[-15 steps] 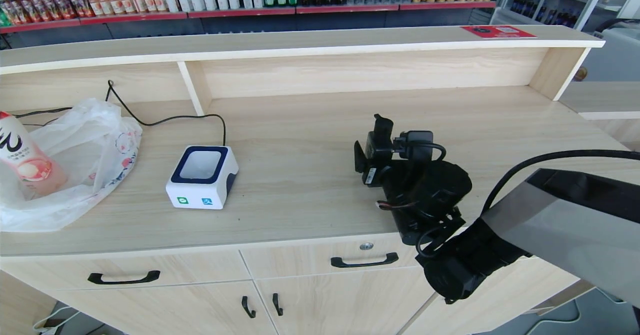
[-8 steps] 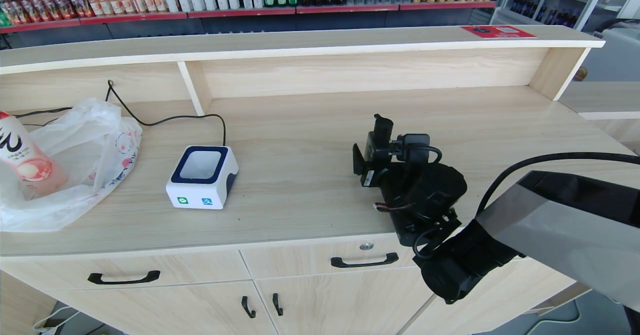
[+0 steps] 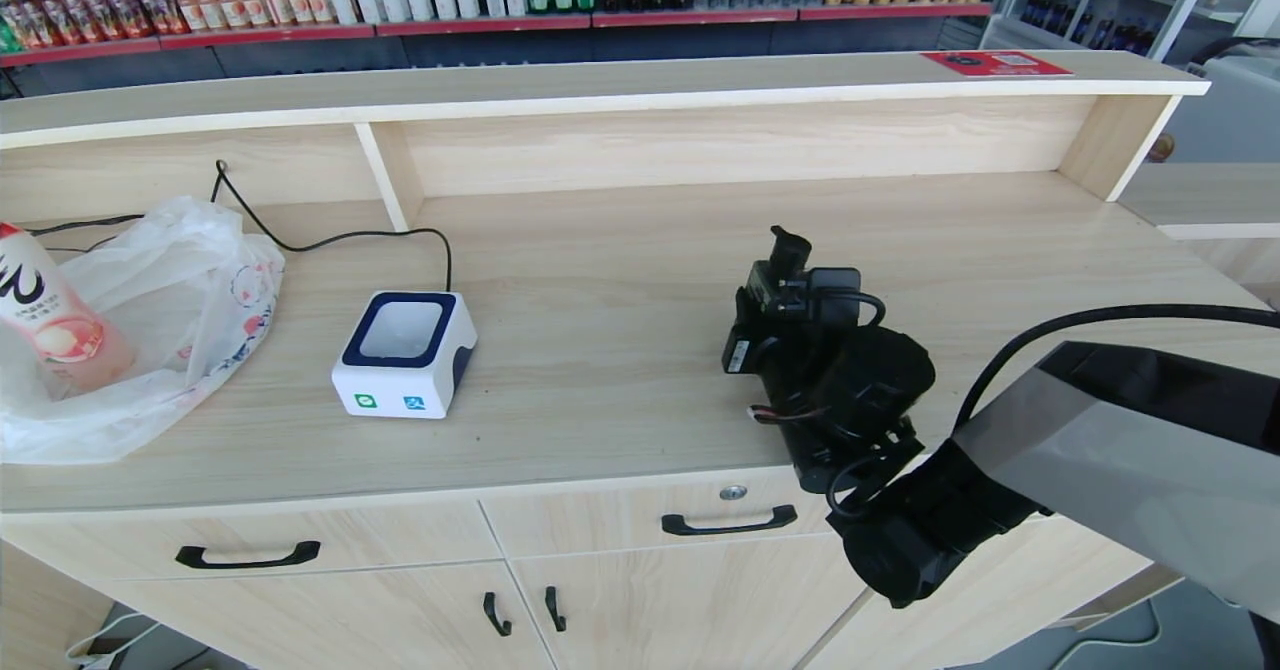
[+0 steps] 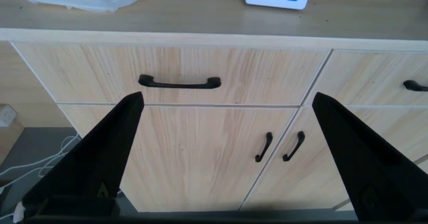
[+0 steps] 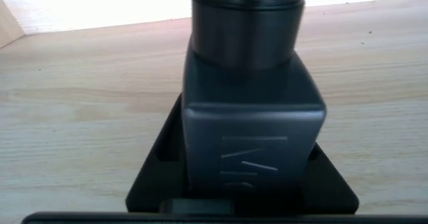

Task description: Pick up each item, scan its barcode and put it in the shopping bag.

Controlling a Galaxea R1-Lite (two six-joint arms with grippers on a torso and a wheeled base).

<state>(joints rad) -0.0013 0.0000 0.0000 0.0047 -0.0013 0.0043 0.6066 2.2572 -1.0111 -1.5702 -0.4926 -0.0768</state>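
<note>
Currently the dark square-bodied bottle [image 5: 251, 137] sits clamped between the right gripper's [image 3: 785, 268] fingers, over the right half of the counter [image 3: 620, 390]. Well apart to the left stands the white scanner [image 3: 405, 353] (cable trailing to the back), and the shopping bag [image 3: 190, 290] lies at the left edge with a pink bottle [image 3: 50, 315] inside. The left gripper [image 4: 227, 100] hangs before the cabinet doors [image 4: 200, 157], fingers spread wide around nothing.

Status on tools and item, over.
Left tool open, low by the drawers. Right tool shut on dark bottle, right of scanner. Nothing between bottle and scanner; bag beyond.
</note>
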